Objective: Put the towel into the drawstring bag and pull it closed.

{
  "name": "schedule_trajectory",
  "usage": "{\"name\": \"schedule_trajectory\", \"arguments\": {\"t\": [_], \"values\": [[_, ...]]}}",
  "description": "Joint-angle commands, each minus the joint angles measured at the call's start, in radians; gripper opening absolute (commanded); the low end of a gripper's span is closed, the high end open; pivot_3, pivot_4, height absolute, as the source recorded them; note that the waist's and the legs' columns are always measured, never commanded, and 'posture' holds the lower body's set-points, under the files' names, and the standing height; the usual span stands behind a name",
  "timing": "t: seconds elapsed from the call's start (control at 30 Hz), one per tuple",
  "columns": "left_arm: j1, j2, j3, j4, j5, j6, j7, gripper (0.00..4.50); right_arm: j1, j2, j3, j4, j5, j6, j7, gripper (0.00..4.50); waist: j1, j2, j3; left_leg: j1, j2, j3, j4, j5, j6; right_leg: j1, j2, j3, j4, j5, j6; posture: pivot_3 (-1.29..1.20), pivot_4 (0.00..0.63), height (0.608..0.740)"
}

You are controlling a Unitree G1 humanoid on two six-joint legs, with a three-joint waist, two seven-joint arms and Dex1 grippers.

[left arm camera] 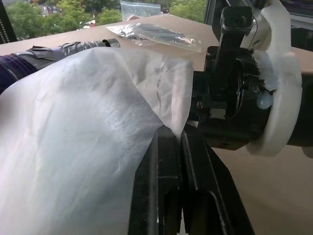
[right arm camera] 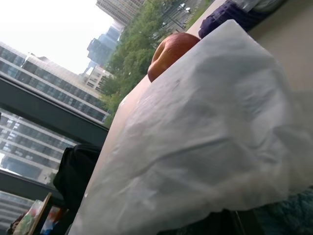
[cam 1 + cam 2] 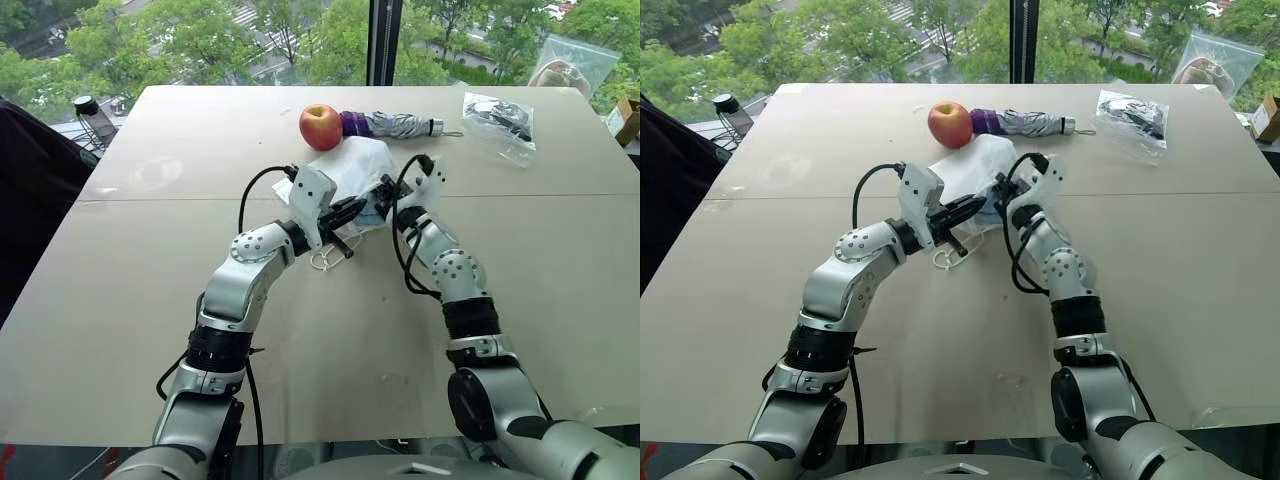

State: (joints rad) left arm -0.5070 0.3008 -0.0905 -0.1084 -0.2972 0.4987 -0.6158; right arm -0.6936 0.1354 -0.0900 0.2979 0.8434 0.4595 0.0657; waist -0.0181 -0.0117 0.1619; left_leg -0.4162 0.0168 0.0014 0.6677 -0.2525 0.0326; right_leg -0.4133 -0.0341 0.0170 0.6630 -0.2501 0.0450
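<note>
Nearest the robot, the left gripper (image 3: 345,215) pointed toward about 2 o'clock, its two black fingers (image 1: 168,161) pressed together and clamped on the near hem of the drawstring bag (image 3: 360,165), as seen clearly in the left wrist view. Immediately at its 3 o'clock, the right gripper (image 3: 385,212) pointed toward about 11 o'clock and met the same hem from the other side; its fingers were closed, and whether they gripped cloth or cord could not be confirmed. A loose loop of white cord (image 3: 325,260) lay on the table (image 3: 150,300) at 7 o'clock of the left gripper. The bag's long axis ran from the two grippers toward 12 o'clock, mouth nearest, closed end farthest. The towel (image 2: 288,215) showed as blue-green pile under the bag's near edge, apparently inside the mouth, just beside the right gripper. Judgement: closing turns on pulling cords away from the mouth; both hands equally near. Beyond, an apple (image 3: 320,126) and a folded umbrella (image 3: 395,125) lay at 12 o'clock.
</note>
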Motion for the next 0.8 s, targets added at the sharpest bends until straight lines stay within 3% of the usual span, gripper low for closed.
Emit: {"name": "schedule_trajectory", "arguments": {"t": [0.03,0.13,0.2,0.3,0.4,0.57,0.67,0.8], "values": [[-0.013,-0.004,0.002,-0.050,-0.025,-0.004,-0.017,0.00,-0.023,0.100,0.044,-0.061,0.005,0.041,0.031,0.12,0.001,0.000,0.000,0.000,0.000,0.000,0.000,0.000,0.000,0.000,0.000,0.000,0.000,0.000,0.000,0.00,0.150,0.740],[-0.029,-0.001,0.025,-0.019,-0.017,-0.017,0.000,0.00,0.014,0.050,0.068,-0.104,-0.030,0.066,0.049,0.12,0.001,0.000,0.000,0.000,0.000,0.000,0.000,0.000,0.000,0.000,0.000,0.000,0.000,0.000,0.000,0.00,0.150,0.740],[-0.055,-0.012,0.070,0.019,-0.026,-0.010,0.039,0.00,0.064,-0.045,0.106,-0.194,-0.056,0.108,0.117,0.59,0.002,0.000,0.000,0.000,0.000,0.000,0.000,0.000,0.000,0.000,0.000,0.000,0.000,0.000,0.000,0.00,0.150,0.740],[-0.075,-0.021,0.107,0.032,-0.055,0.006,0.050,0.00,0.150,-0.206,0.209,-0.295,-0.213,0.019,0.237,1.36,0.007,0.000,0.000,0.000,0.000,-0.001,0.000,0.000,0.000,0.000,-0.001,-0.001,-0.001,0.000,0.000,0.00,0.150,0.740],[-0.090,-0.025,0.112,0.050,-0.055,0.000,0.051,0.00,0.223,-0.294,0.158,-0.415,-0.139,0.084,0.335,2.30,0.005,-0.001,0.000,-0.001,-0.002,-0.001,0.000,0.000,0.000,0.000,-0.001,-0.001,-0.001,0.000,0.000,0.00,0.150,0.740],[-0.100,-0.031,0.116,0.068,-0.056,-0.011,0.052,0.00,0.294,-0.438,0.087,-0.534,-0.073,0.153,0.444,2.30,0.004,-0.001,0.000,0.000,-0.002,-0.001,0.001,0.000,0.000,0.000,-0.001,-0.001,0.000,0.000,0.000,0.00,0.150,0.740],[-0.101,-0.036,0.122,0.075,-0.057,-0.017,0.057,0.00,0.302,-0.492,0.089,-0.470,-0.221,0.057,0.433,2.30,0.004,-0.001,0.000,0.001,-0.002,-0.001,0.001,0.000,0.000,0.001,0.000,-0.001,0.000,0.000,0.000,0.00,0.150,0.740],[-0.098,-0.038,0.119,0.078,-0.054,-0.022,0.058,0.00,0.279,-0.543,0.191,-0.321,-0.493,-0.134,0.424,2.30,0.004,-0.001,0.000,0.001,-0.002,0.000,0.001,0.000,0.000,0.001,0.000,0.000,0.000,0.000,0.000,0.00,0.150,0.740]]}}
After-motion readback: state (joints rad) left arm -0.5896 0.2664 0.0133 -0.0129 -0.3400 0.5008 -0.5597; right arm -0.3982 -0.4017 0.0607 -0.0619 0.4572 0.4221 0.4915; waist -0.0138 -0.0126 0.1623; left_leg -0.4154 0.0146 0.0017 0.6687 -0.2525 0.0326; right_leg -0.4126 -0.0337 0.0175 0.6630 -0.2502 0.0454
